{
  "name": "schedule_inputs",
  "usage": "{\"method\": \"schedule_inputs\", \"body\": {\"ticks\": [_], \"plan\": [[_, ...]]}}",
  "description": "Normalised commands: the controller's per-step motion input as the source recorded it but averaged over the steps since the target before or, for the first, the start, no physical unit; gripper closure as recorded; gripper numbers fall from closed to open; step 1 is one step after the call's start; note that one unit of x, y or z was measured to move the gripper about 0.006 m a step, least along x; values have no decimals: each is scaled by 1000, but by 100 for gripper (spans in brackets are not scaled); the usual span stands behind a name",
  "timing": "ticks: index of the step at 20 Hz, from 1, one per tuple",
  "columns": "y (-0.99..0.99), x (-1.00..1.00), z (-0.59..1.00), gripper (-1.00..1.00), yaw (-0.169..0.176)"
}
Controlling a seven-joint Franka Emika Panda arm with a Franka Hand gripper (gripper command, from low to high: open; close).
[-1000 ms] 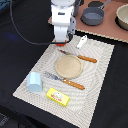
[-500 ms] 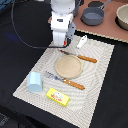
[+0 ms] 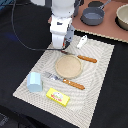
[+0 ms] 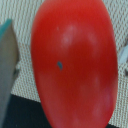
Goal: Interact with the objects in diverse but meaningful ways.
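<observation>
The red tomato fills the wrist view and lies on the striped placemat. In the exterior view only a bit of its red shows beside my gripper, which is low over the mat's far edge, straddling the tomato. One grey finger stands apart from the tomato with mat showing between, so the gripper looks open. The pale blue cup and yellow packet lie at the mat's near end. The small white piece lies just beside the gripper. The dark grey frying pan sits on the wooden surface behind.
A beige plate sits mid-mat, with a wooden-handled fork on its near side and a knife on its far side. A pale bowl stands at the back, on the exterior view's right. A black cable runs on the exterior view's left.
The gripper has come down slightly over the tomato at the mat's far edge. Everything else is where it was.
</observation>
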Motion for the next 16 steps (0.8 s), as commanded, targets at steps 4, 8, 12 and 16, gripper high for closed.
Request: {"method": "schedule_inputs", "body": {"ticks": [4,8,12,16], "plan": [[239,-43,-2,100,0],[235,-20,49,100,0],[129,-14,863,100,-35],[10,0,1000,100,-71]]}}
